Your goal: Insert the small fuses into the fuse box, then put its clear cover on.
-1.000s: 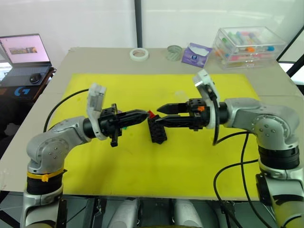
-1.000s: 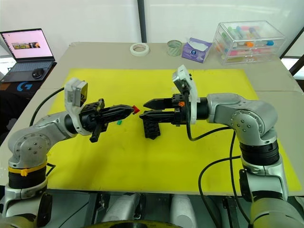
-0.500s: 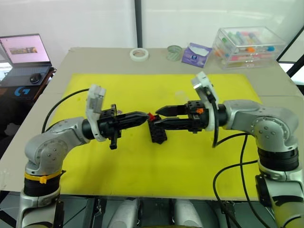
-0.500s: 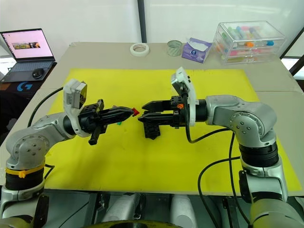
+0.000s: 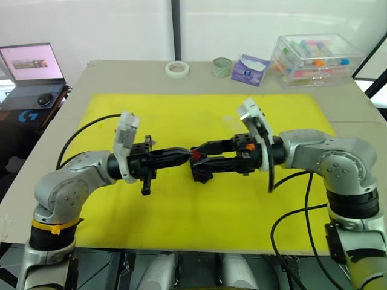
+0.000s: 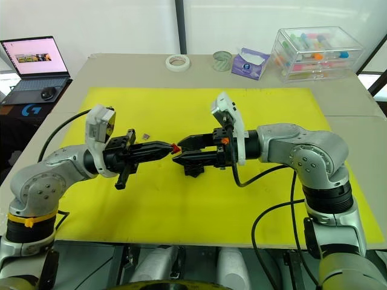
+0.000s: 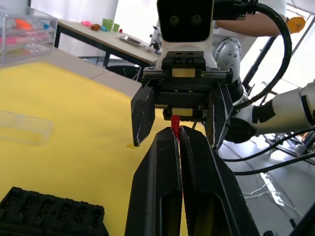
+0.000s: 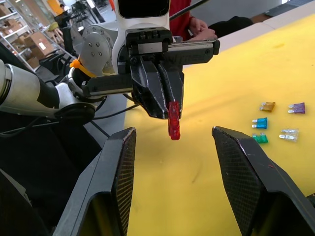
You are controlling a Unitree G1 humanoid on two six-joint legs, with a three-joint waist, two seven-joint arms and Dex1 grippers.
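- While the two arms meet over the middle of a yellow mat [image 5: 181,205], the left gripper [image 6: 171,146] has its fingers pinched together on a red fuse [image 8: 173,126], which pokes out past the tips.
- The right gripper [image 6: 183,149] faces it with its fingers spread wide, holding nothing, one finger on either side of the fuse.
- The black fuse box [image 5: 201,171] sits on the mat just under the two sets of fingertips, its slots facing up.
- Five more fuses [image 8: 278,123], orange, purple, blue, green and clear, lie loose on the mat near the left arm.
- The clear cover [image 7: 24,126] lies flat on the mat, apart from the box.
- The fuse looks tiny, light and rigid, with smooth plastic that could slip; gripping its flat coloured sides and leaving the blades free seems best.
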